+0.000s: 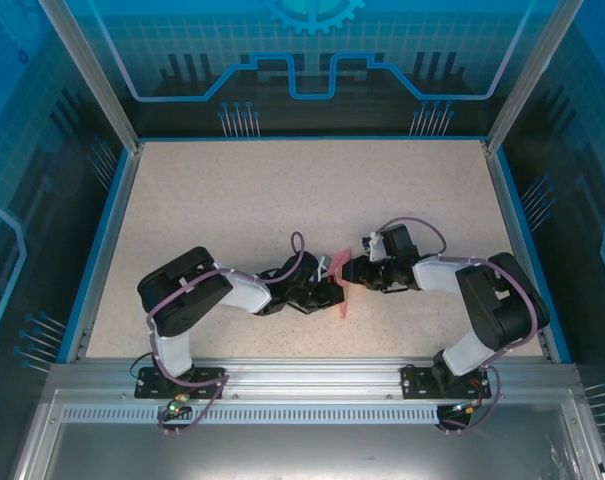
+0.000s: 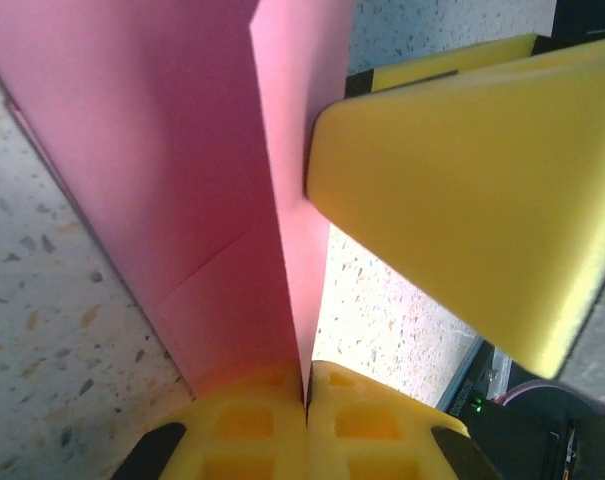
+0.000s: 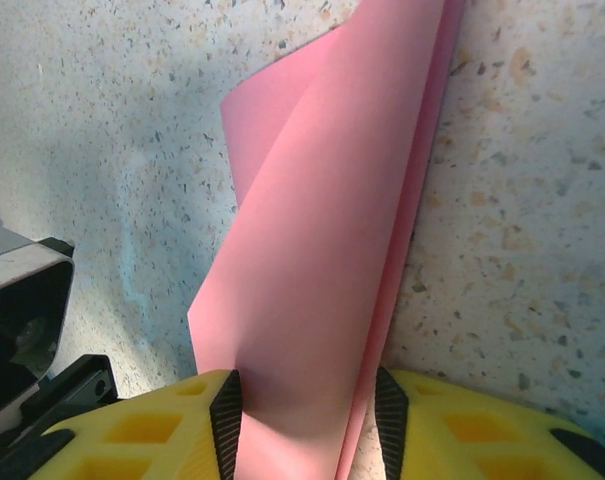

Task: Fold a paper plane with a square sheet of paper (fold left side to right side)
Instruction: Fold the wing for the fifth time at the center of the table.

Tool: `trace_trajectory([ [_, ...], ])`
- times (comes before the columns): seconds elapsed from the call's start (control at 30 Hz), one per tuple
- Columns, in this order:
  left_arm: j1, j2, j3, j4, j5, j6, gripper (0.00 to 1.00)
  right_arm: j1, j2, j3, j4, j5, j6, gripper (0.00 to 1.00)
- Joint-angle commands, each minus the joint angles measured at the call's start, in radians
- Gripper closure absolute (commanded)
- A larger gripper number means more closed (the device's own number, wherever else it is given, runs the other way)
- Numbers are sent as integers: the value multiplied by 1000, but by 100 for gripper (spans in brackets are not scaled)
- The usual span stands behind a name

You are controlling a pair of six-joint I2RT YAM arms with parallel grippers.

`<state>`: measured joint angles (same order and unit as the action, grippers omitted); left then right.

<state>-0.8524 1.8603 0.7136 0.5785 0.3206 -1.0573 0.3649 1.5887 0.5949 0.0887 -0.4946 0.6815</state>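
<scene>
- The left gripper point(image 2: 307, 400) was clamped on the lower edge of the sheet of paper point(image 2: 162, 150), its two yellow fingers pressed together with only the thin pink layers between them.
- From that pinch the sheet stood up on edge, with a broad pink panel on the left carrying a faint slanting crease and a narrower flap on the right.
- One yellow finger point(image 2: 452, 200) of the right gripper touched that narrower flap with its tip, coming in from the right of the left wrist view.
- In the right wrist view, the right gripper point(image 3: 307, 415) stood astride the sheet point(image 3: 322, 250) with its jaws partly apart, and the folded paper filled nearly all of the gap between the black pads point(image 3: 225, 420).
- The pad on the left of that view lay against the paper and the other sat just beside its edge; I could not tell whether the jaws pinched the sheet.
- There the paper was loosely folded, its layers bulging apart, with a long straight edge down the right side close to the speckled desk point(image 3: 522, 200).
- From above, the two grippers met nose to nose near the middle of the desk point(image 1: 282, 190), somewhat toward its near edge, with the left gripper point(image 1: 320, 290) reaching in from the left and the right gripper point(image 1: 355, 270) from the right.
- The pink sheet point(image 1: 339, 292) sat between them, a pointed end showing toward the near edge.
</scene>
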Motion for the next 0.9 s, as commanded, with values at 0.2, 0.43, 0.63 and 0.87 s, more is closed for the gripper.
trace_trajectory([
  [0.2, 9, 27, -19, 47, 28, -20, 93, 26, 80, 31, -96, 72, -7, 61],
  [0.43, 9, 8, -18, 37, 29, -7, 85, 29, 93, 39, -122, 88, -22, 62],
  [0.63, 21, -44, -27, -1, 29, 17, 71, 29, 104, 46, -129, 89, -28, 62],
  [0.87, 88, -158, -83, -55, 43, 33, 56, 29, 106, 52, -131, 80, -33, 62],
])
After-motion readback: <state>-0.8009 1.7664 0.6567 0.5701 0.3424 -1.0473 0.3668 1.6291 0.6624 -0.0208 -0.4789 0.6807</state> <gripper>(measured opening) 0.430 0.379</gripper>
